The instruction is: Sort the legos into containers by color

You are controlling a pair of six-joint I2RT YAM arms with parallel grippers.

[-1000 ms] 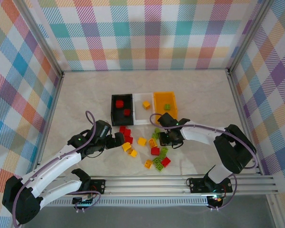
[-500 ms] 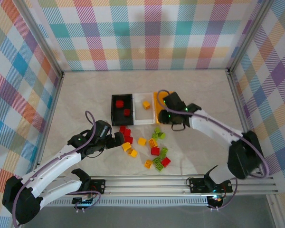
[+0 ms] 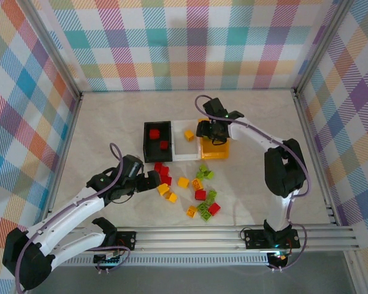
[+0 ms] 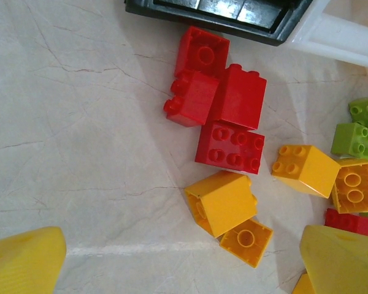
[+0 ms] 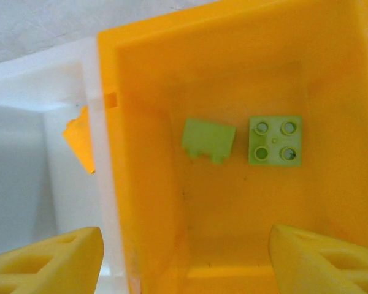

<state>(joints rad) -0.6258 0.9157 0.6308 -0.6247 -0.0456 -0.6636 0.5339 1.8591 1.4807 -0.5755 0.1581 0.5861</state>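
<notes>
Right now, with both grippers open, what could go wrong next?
The right gripper straddles the wall between the white bin and the orange bin; lowering or swinging away could nudge them. The red bricks ahead of the left gripper are packed together beside a yellow brick, so closing might catch two, or the wrong colour.
</notes>
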